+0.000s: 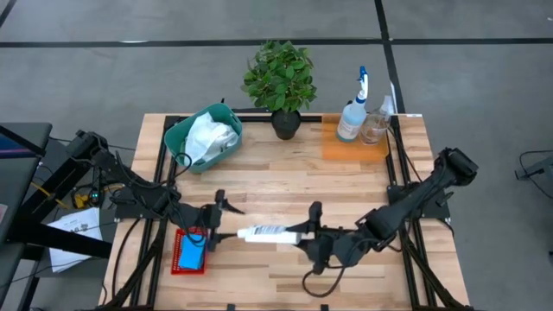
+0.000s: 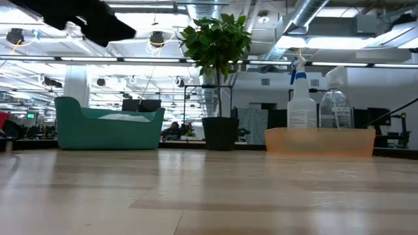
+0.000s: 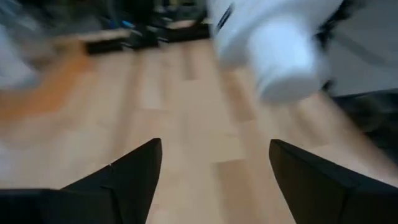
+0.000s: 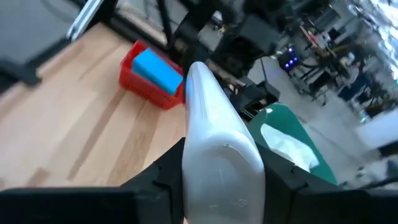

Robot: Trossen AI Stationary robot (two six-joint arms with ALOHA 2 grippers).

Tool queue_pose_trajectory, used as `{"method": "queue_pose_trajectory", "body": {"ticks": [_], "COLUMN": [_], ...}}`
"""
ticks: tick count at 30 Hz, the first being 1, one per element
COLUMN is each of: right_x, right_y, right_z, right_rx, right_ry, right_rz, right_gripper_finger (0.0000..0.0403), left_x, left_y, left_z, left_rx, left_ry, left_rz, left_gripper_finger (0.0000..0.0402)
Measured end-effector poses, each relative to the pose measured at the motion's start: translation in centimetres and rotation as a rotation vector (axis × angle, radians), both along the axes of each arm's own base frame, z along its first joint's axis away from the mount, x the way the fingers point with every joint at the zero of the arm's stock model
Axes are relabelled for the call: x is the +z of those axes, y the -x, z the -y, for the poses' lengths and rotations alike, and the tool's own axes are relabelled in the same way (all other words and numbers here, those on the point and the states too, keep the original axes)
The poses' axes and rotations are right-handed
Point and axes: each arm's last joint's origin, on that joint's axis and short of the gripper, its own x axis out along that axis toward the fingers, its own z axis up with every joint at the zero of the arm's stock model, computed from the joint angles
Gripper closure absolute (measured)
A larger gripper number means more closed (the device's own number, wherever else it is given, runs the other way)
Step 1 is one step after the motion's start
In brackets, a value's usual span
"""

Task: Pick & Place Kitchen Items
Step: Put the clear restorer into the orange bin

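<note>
right gripper [image 1: 304,233] clamped on the base end of the small white bottle [image 1: 266,232], held level above the table [image 1: 346,181] near its front middle, cap end toward the left arm. left gripper [image 1: 220,220] spread wide, empty, just beside the bottle's cap; looks like a handover or a carry in progress, cannot tell which.

progress, as judged: well along.
- blue sponge [image 1: 191,252] sits in the red basket [image 1: 177,257], front left.
- white cloth [image 1: 210,136] in the teal bin [image 1: 177,138], back left.
- two spray bottles [image 1: 354,108] stand in the orange tray [image 1: 337,147], back right.
- white bottle not yet placed; no green or yellow sponge visible.

view differences: high view alone shows both arms and all containers. right wrist view shows the fingers pinching the bottle. left wrist view shows its parted fingers [image 3: 127,171] and the cap close ahead. low view shows the plant [image 2: 217,46], bin and tray, but not the bottle.
</note>
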Motion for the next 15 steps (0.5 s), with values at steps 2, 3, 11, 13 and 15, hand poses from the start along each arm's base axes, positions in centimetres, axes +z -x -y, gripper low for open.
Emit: {"method": "queue_pose_trajectory", "body": {"ticks": [2, 3, 11, 13, 15], "right_x": [0.7, 1.0, 2.2, 2.3, 2.3], "right_y": [0.4, 0.6, 1.2, 0.9, 0.5], "right_z": [0.2, 0.3, 0.8, 1.0, 1.1], "right_rx": [-0.022, -0.032, -0.097, -0.107, -0.115], "right_ry": [-0.064, -0.092, -0.281, -0.304, -0.315], "right_rz": [0.026, 0.033, 0.093, 0.112, 0.128], "right_gripper_finger": [0.0272, 0.0271, 0.0274, 0.0271, 0.027], "left_x": [0.0, 0.1, 1.6, 2.3, 2.9], "left_y": [0.0, 0.0, 0.5, 0.6, 0.7], "left_z": [-0.2, -0.2, 1.3, 1.7, 1.9], "left_rx": [0.041, 0.054, 0.006, -0.005, -0.012], "left_ry": [-0.101, -0.149, -0.347, -0.36, -0.369], "left_rz": [0.017, 0.023, 0.182, 0.246, 0.299], "left_gripper_finger": [0.0107, 0.0107, 0.0106, 0.0105, 0.0105]}}
